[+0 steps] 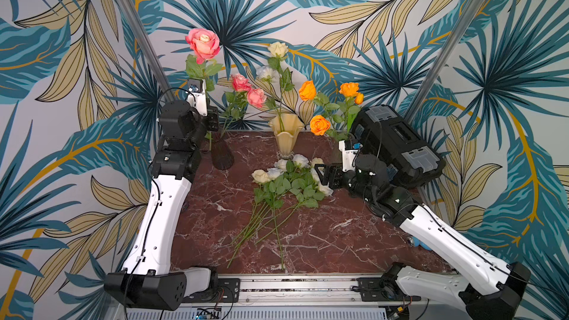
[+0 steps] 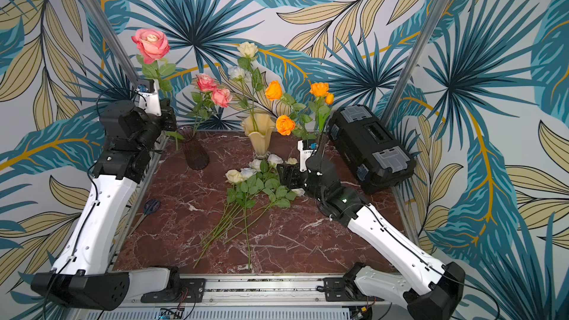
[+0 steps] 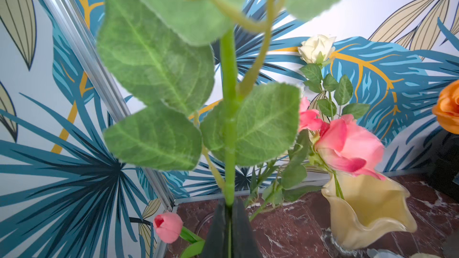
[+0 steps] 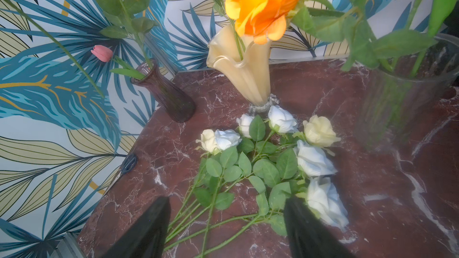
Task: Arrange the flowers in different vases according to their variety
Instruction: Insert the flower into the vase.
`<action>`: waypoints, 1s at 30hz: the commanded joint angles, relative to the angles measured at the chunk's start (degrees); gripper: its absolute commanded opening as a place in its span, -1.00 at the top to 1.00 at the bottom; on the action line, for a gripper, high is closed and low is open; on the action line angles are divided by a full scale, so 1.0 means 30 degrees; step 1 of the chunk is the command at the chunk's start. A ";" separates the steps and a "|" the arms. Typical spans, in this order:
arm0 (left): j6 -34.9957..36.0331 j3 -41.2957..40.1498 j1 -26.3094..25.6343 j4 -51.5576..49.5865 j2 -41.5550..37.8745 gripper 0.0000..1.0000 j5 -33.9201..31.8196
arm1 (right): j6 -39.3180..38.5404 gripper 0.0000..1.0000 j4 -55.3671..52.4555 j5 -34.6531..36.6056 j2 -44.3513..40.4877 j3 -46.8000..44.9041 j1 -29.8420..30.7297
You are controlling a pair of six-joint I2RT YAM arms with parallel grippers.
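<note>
My left gripper (image 3: 229, 207) is shut on the green stem of a big pink rose (image 1: 203, 43) and holds it upright at the back left. The stem's lower end hangs just left of the dark purple vase (image 1: 222, 155), which holds pink roses (image 1: 249, 90) and a pink tulip bud (image 3: 167, 227). White roses (image 1: 278, 49) stand in the cream ruffled vase (image 1: 286, 140). Orange roses (image 1: 320, 124) stand in the clear cylinder vase (image 4: 402, 95). Several white and cream roses (image 1: 286, 177) lie mid-table. My right gripper (image 4: 227, 202) hangs open over them.
A black toolbox (image 1: 397, 146) lies tilted at the back right, behind my right arm. Blue-handled scissors (image 2: 151, 206) lie at the table's left edge. Slanting metal frame posts (image 1: 135, 26) rise at both back corners. The marble tabletop (image 1: 338, 241) has rose stems lying towards the front.
</note>
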 commanded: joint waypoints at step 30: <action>-0.2605 -0.4734 0.1546 1.1354 0.4209 1.00 0.1394 | -0.0682 -0.53 -0.2164 0.1315 0.1309 0.3261 -0.0030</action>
